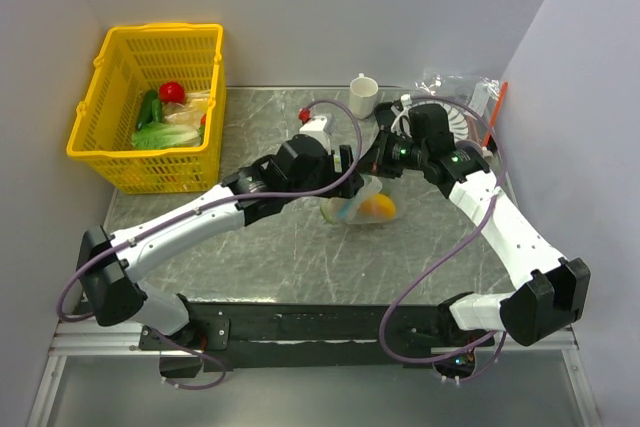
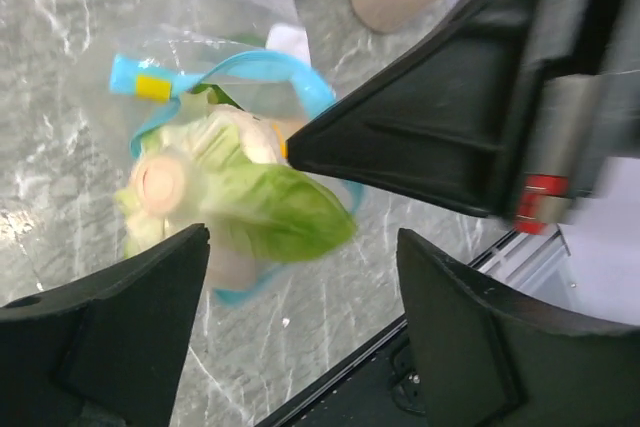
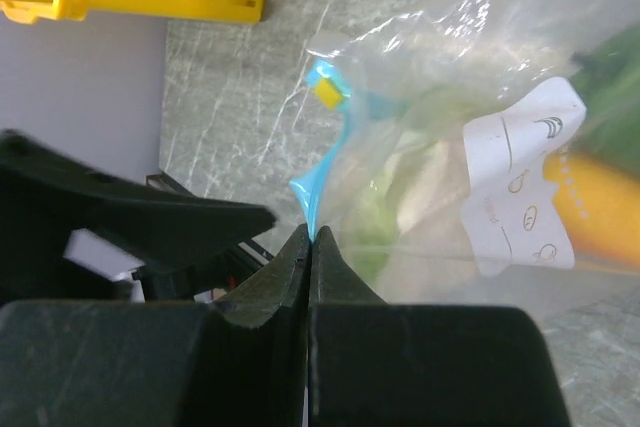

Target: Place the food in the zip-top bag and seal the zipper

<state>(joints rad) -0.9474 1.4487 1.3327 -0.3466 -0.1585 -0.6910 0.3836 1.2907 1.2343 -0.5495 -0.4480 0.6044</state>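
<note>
Right gripper: clamped on zipper, holding bag mouth raised at centre of table for loading. Left gripper: spread wide over lettuce lodged in that mouth. Seal not yet made.

High fixed view facing down, wrist views close, sharing zip-top bag

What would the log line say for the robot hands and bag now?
left gripper open over bag | right gripper shut on zipper | bag mouth open, lettuce in it | not sealed
</note>
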